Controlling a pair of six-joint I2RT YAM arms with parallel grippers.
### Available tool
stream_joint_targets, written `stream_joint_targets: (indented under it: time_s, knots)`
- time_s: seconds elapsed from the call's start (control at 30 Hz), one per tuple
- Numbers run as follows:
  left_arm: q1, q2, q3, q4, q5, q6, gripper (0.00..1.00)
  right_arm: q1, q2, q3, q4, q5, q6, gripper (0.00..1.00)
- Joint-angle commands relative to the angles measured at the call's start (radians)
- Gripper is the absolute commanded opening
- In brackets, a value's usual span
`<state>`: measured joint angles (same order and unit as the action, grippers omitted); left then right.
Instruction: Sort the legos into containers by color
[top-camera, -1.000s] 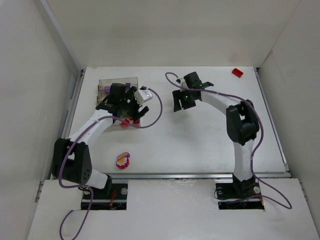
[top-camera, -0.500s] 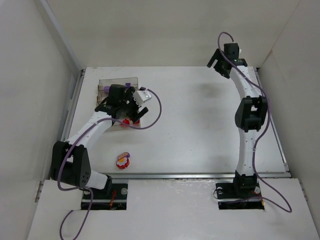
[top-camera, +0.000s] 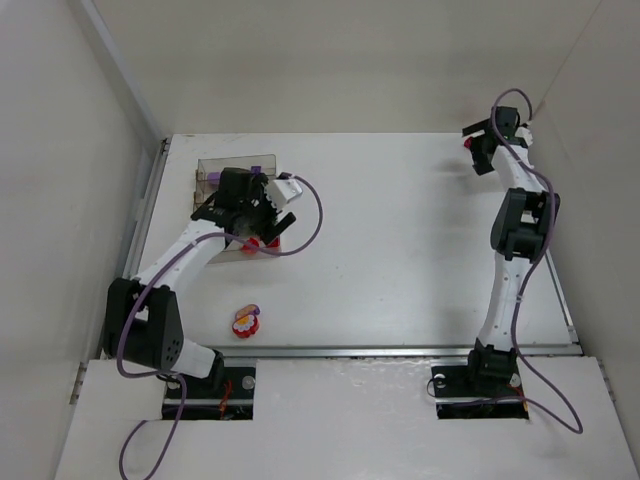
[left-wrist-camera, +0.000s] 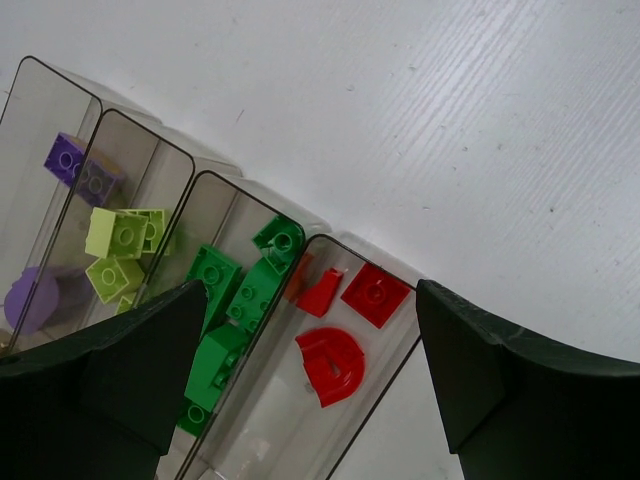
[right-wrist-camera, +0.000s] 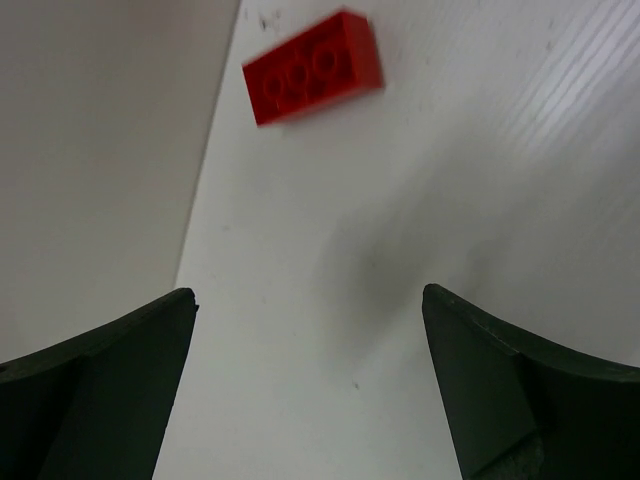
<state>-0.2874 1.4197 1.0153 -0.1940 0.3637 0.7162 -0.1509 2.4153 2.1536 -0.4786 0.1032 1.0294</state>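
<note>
The right gripper (right-wrist-camera: 308, 292) is hanging with its jaws wide apart over the table's (top-camera: 400, 250) far right corner. A red brick (right-wrist-camera: 313, 67) is lying flat just ahead of its fingertips, beside the back wall, touching neither finger.

The left gripper (left-wrist-camera: 310, 292) is hovering, jaws apart and holding nothing, over the tray (left-wrist-camera: 40, 110) near the far left corner. Beneath it, green bricks (left-wrist-camera: 235, 300) are lying in one slot and red pieces (left-wrist-camera: 335, 350) in the end slot beside it. Purple bricks (left-wrist-camera: 70, 160) and lime bricks (left-wrist-camera: 120, 238) are lying further left; the clear walls are making their exact slots hard to tell.

The flower piece (top-camera: 245, 322) is sitting alone near the near edge, well apart from both grippers.

From above, the right gripper is covering most of the red brick and the left arm is hiding much of the tray.

Since a second ago the right arm has swung from mid-table to that corner, while the left arm is barely shifting.
</note>
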Motion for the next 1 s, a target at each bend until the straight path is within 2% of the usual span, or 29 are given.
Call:
stream_joint_targets:
  time_s: [0.0, 0.07, 0.23, 0.33, 0.4, 0.47, 0.63, 0.97]
  knots:
    - [-0.006, 0.027, 0.054, -0.007, -0.025, -0.014, 0.84, 0.002, -0.022, 0.048, 0.109, 0.072, 0.064, 1.0]
    - [-0.006, 0.036, 0.075, -0.016, -0.035, -0.014, 0.84, -0.01, 0.002, 0.066, 0.109, 0.087, 0.064, 1.0]
    - [-0.006, 0.108, 0.123, -0.025, -0.065, -0.033, 0.84, -0.042, 0.108, 0.175, 0.095, 0.076, 0.09, 0.93]
    - [-0.006, 0.136, 0.167, -0.035, -0.074, -0.044, 0.84, -0.052, 0.131, 0.157, 0.117, 0.067, 0.181, 0.88]
    - [-0.006, 0.16, 0.199, -0.047, -0.074, -0.044, 0.84, -0.052, 0.131, 0.098, 0.21, 0.067, 0.24, 0.84]
    - [-0.006, 0.174, 0.218, -0.056, -0.083, -0.044, 0.84, -0.061, 0.142, 0.112, 0.224, 0.067, 0.276, 0.79]
    - [-0.006, 0.209, 0.255, -0.065, -0.094, -0.054, 0.84, -0.079, 0.191, 0.153, 0.291, 0.056, 0.369, 0.74]
    - [-0.006, 0.248, 0.284, -0.074, -0.114, -0.063, 0.84, -0.088, 0.243, 0.141, 0.319, 0.015, 0.537, 0.54]
